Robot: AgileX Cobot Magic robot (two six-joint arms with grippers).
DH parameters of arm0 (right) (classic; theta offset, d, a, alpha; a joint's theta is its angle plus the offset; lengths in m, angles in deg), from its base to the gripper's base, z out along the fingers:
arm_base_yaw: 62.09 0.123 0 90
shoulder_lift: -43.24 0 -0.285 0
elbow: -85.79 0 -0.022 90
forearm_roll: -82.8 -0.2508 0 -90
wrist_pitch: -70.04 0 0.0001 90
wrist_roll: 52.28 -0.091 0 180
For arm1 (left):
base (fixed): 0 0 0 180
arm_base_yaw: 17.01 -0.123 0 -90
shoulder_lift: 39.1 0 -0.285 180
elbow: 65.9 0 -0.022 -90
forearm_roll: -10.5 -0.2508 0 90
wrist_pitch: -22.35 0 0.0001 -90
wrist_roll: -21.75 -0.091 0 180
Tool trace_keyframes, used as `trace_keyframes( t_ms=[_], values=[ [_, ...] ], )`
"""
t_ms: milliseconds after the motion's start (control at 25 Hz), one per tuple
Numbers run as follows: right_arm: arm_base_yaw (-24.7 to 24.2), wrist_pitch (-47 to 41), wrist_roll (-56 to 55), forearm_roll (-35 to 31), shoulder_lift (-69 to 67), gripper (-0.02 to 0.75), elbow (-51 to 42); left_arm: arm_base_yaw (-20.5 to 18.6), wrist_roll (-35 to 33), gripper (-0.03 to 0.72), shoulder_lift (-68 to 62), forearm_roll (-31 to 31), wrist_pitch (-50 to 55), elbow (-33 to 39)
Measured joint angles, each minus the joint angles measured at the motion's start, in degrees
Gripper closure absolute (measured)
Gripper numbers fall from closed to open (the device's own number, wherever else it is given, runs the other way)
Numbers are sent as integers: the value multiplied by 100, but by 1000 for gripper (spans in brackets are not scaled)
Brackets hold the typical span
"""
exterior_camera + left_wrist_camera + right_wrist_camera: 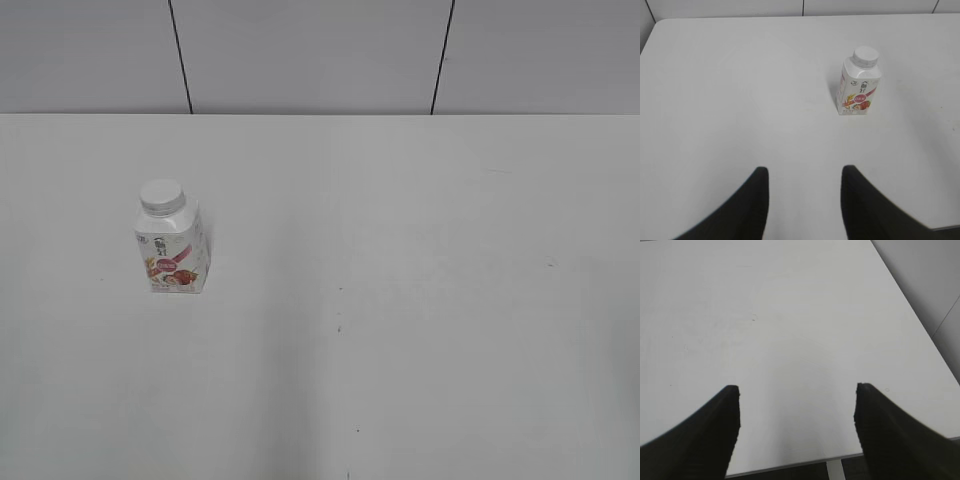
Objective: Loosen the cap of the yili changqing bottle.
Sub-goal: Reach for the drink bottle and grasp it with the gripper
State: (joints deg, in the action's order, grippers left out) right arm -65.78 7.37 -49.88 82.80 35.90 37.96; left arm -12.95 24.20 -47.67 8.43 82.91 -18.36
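Note:
The yili changqing bottle [172, 250] stands upright on the left part of the white table, with its pink-red label facing the front. Its white cap [162, 196] sits on top. In the left wrist view the bottle [859, 90] with its cap [865, 55] stands ahead and to the right of my left gripper [805, 172], well apart from it. The left gripper is open and empty. My right gripper [796, 390] is open and empty over bare table; the bottle does not show in the right wrist view. Neither gripper shows in the exterior view.
The white table [400, 300] runs back to a grey panelled wall [320, 50]. The right wrist view shows the table's right edge [910, 310] and near edge [790, 467]. A few small dark specks [339, 327] mark the tabletop.

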Motion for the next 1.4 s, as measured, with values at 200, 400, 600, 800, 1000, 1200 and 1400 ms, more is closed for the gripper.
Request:
trace_keyframes(
  t_ms=[200, 400, 600, 800, 1000, 1200, 1400],
  values=[
    [0, 0, 0, 0, 0, 175, 0, 0, -4, 381, 0, 0, 0, 0],
    [0, 0, 0, 0, 0, 175, 0, 0, -4, 381, 0, 0, 0, 0],
    [0, 0, 0, 0, 0, 175, 0, 0, -4, 381, -13, 0, 0, 0],
    [0, 0, 0, 0, 0, 175, 0, 0, -4, 381, -276, 89, -358, -276],
    [0, 0, 0, 0, 0, 175, 0, 0, -4, 381, -771, -53, -988, -590],
    [0, 0, 0, 0, 0, 175, 0, 0, -4, 381, -1284, -774, -2001, -618],
    [0, 0, 0, 0, 0, 175, 0, 2, -4, 381, -1998, -1352, -3259, -618]
  ],
)
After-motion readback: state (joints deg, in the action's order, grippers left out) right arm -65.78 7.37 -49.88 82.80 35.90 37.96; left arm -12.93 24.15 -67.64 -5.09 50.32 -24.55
